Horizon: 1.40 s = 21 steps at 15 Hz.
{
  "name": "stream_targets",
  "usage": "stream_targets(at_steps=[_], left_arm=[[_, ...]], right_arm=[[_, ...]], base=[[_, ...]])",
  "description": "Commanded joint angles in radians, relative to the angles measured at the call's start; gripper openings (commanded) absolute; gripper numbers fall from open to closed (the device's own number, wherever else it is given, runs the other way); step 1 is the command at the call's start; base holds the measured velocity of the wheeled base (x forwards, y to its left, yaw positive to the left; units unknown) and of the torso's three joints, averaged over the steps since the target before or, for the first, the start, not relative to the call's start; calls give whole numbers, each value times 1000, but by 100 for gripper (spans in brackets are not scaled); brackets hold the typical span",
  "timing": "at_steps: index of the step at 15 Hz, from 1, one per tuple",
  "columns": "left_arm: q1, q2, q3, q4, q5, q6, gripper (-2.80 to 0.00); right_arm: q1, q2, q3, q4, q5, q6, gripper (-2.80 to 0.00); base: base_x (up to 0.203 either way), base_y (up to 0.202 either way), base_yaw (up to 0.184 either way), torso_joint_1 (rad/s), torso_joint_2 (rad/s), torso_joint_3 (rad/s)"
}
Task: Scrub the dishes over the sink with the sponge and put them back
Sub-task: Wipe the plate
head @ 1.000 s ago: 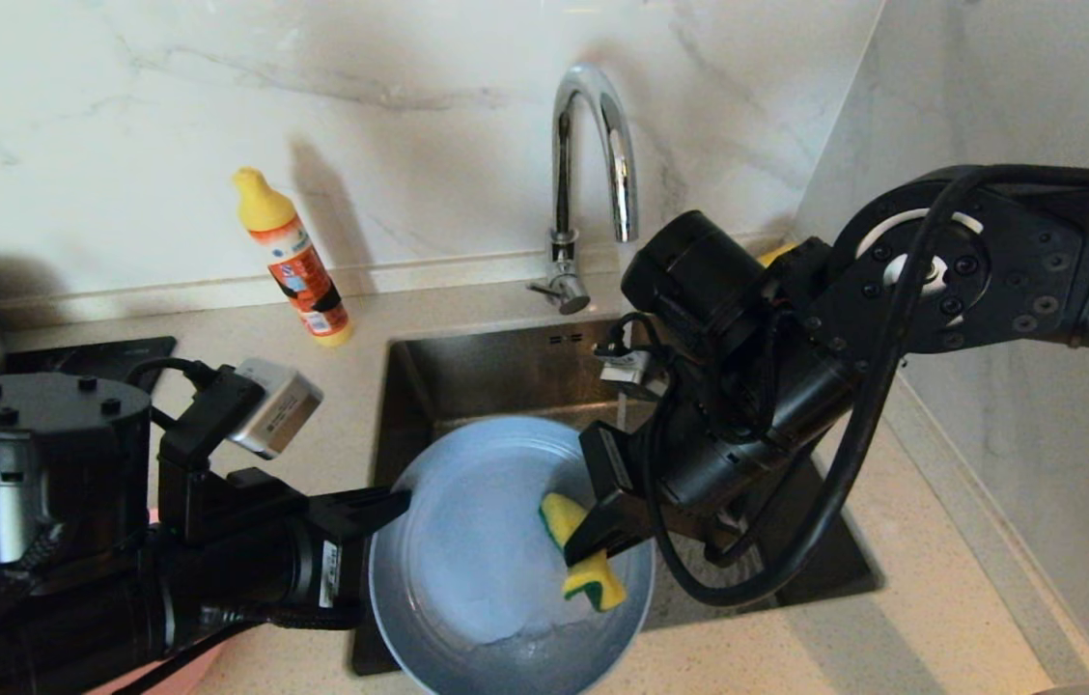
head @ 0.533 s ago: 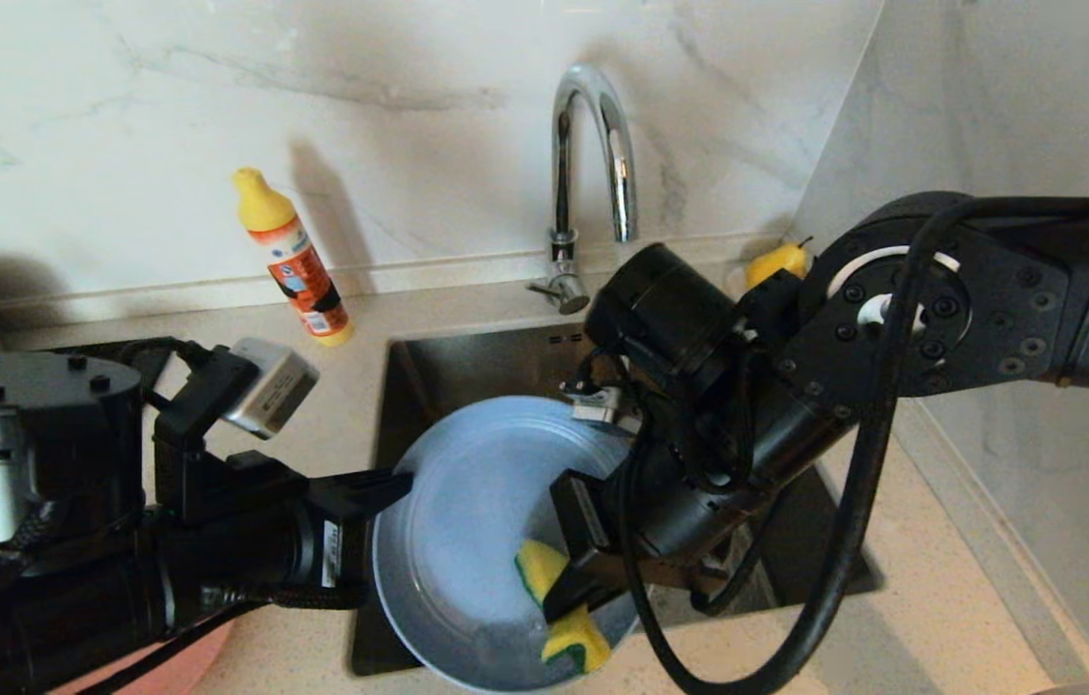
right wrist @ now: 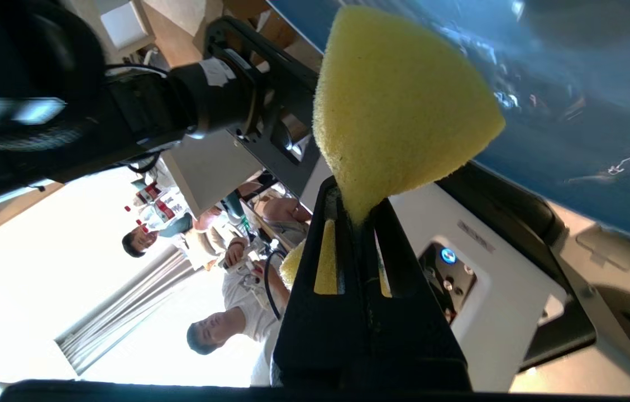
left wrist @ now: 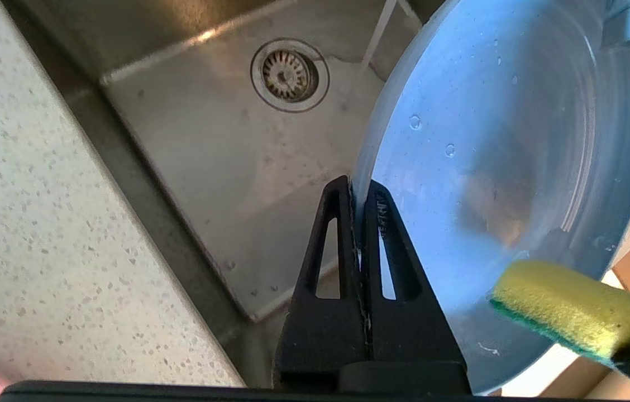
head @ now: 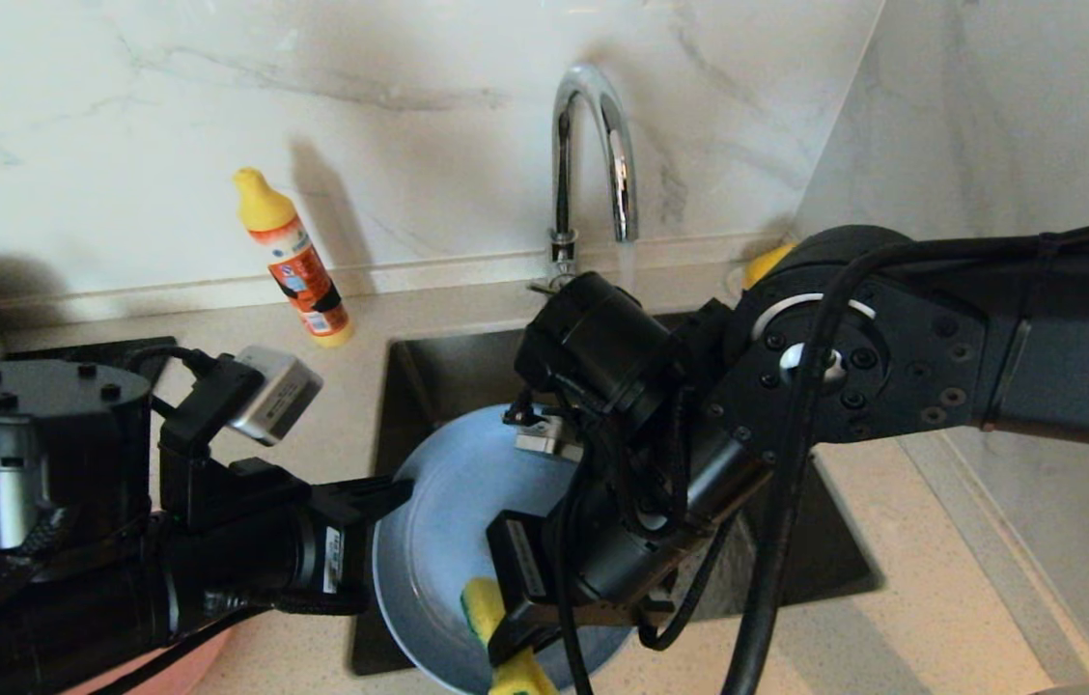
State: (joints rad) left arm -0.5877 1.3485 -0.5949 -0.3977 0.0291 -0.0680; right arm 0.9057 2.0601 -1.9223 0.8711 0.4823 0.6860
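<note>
Now, over the sink [head: 429, 376], the left claw [left wrist: 361, 192] pinches the blue-grey plate [head: 438, 541] while the right claw [right wrist: 357, 215], pinching the sponge [head: 496, 637], apparently scrubs its near rim; next, another firm stroke.

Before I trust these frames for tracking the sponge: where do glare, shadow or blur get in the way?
Head view: the detergent bottle casts a dark shadow on the marble wall, and the sponge is partly hidden by the right gripper. Left wrist view: the blue-grey plate shines with soft reflections. Right wrist view: the background is washed out bright, the sponge sharp.
</note>
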Motion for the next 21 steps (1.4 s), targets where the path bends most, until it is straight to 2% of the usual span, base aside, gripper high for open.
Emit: stream_targets(at_steps=[1, 8, 21], left_arm=[[0, 6, 3, -3, -1, -6, -280], [-3, -6, 24, -1, -3, -7, -280], [-2, -24, 41, -1, -3, -23, -280]], right_arm=[[8, 9, -6, -18, 1, 4, -280], [-4, -3, -7, -86, -5, 10, -280], [-150, -94, 2, -53, -2, 12, -280]], base=[[0, 0, 0, 0, 0, 0], [0, 0, 0, 0, 0, 0], [0, 0, 0, 0, 0, 0]])
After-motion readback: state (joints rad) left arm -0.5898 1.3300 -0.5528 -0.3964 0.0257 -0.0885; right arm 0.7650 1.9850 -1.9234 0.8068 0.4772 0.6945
